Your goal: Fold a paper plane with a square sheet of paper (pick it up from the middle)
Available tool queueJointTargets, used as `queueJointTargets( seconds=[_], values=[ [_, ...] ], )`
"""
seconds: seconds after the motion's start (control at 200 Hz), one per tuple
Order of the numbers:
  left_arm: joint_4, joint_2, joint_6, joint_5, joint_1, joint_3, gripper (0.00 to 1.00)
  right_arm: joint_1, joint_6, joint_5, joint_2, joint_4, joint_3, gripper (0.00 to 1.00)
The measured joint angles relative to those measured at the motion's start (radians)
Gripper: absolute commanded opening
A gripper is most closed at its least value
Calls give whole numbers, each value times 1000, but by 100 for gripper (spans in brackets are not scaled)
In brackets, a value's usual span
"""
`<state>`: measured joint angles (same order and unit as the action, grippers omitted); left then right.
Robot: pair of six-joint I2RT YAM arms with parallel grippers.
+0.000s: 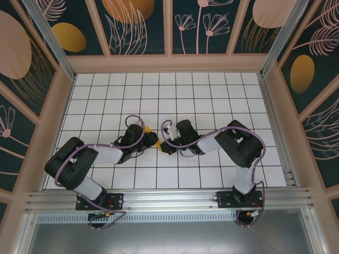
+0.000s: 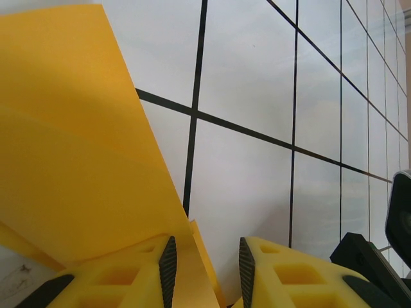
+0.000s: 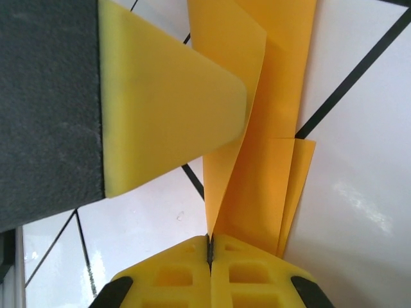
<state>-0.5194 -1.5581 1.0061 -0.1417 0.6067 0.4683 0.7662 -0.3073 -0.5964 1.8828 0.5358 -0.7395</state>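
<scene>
Right end effector point(image 3: 209, 255): we are pinching the edge of the folded sheet point(image 3: 257, 173).
Left end effector point(image 2: 205, 264): standing spread, sheet against one finger.
Long axis: running straight ahead from our right pinch.

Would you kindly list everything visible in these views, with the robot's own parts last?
folded orange-yellow paper sheet: one, orange-yellow, mid-table between the two grippers, creased and partly lifted
white gridded table: one, white with black lines, under everything
printed wall panels: several, dark teal with orange and pink plants, around the table
aluminium rail: one, silver, near edge
black arms: two, black, reaching inward
left gripper: one, yellow, jaws apart at the paper
right gripper: one, yellow, shut on the paper
</scene>
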Motion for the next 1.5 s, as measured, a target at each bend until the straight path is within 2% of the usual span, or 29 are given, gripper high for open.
queueJointTargets(
  seconds=[0.31,0.545,1.131,1.496],
  values=[
    [-1,70,-26,-8,0,-1,37,-16,-165,-113,0,49,4,0],
    [-2,71,-37,-8,0,-18,37,-21,-277,-147,39,66,2,0],
    [-40,70,-56,-37,0,-44,37,-54,-439,-203,89,116,1,0],
    [-68,42,-79,-42,0,-53,34,-64,-504,-224,102,84,-23,0]
  ],
)
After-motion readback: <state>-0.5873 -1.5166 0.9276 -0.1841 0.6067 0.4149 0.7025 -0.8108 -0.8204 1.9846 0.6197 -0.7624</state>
